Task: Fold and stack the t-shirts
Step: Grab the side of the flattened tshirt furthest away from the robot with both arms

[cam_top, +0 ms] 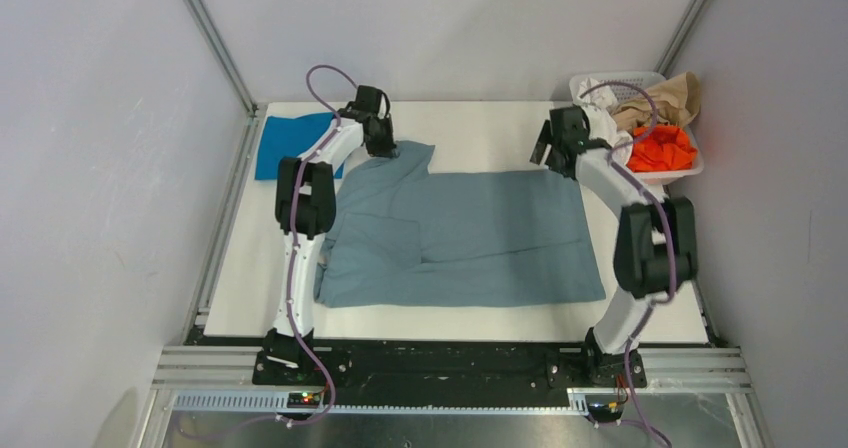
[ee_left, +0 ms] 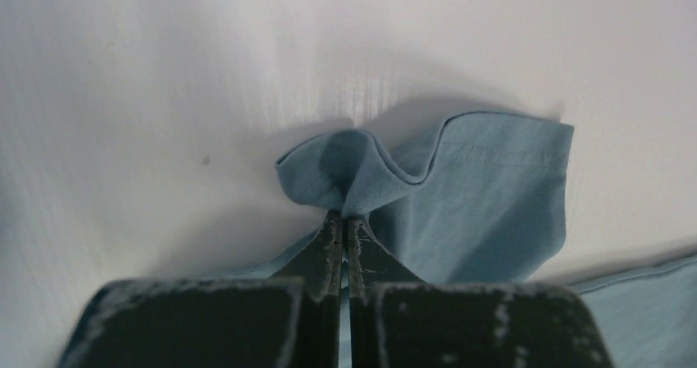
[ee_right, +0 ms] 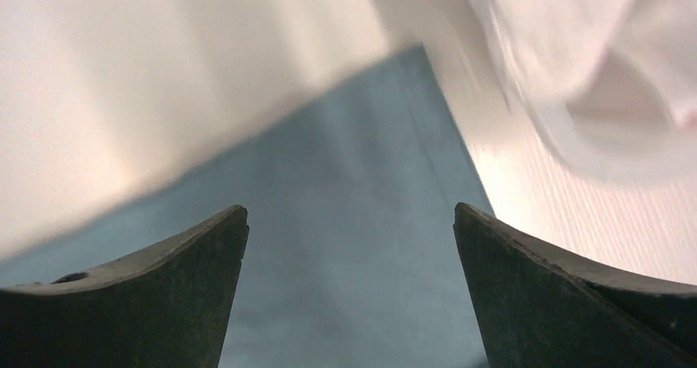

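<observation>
You are pinching a bunched sleeve edge of the grey-blue shirt (cam_top: 480,233) with your left gripper (ee_left: 343,216), its jaws closed tight on the cloth near the far left of the table (cam_top: 480,123). The shirt is lying spread across the middle. Your right gripper (ee_right: 349,212) is hanging wide open over the shirt's far right corner, holding nothing. The brighter blue shirt (cam_top: 290,143) is sitting folded at the far left corner, and a basket (cam_top: 640,74) of clothes is sitting at the far right.
</observation>
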You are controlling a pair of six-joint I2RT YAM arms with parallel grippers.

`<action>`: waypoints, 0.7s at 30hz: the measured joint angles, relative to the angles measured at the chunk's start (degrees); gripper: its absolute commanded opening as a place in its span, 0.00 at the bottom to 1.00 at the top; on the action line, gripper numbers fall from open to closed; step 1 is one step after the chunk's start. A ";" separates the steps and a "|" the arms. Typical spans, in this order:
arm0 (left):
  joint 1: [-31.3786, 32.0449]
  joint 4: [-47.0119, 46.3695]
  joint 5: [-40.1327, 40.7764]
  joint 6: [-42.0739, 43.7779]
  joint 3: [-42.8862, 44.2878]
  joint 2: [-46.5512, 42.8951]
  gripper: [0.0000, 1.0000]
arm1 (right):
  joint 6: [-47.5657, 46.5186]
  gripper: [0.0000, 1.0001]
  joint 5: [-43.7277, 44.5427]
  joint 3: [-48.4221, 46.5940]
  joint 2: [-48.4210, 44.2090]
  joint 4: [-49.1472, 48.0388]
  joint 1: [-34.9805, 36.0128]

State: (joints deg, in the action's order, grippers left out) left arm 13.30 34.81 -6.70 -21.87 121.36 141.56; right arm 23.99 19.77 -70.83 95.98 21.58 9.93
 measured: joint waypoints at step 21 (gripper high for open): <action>1.01 1.38 -1.14 8.92 -0.52 -3.28 0.00 | 4.04 0.91 13.22 -44.78 38.84 29.44 0.87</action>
State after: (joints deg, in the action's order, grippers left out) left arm 14.31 36.18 -7.84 -12.95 120.84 138.28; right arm 28.03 32.99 -115.61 134.82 51.03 10.81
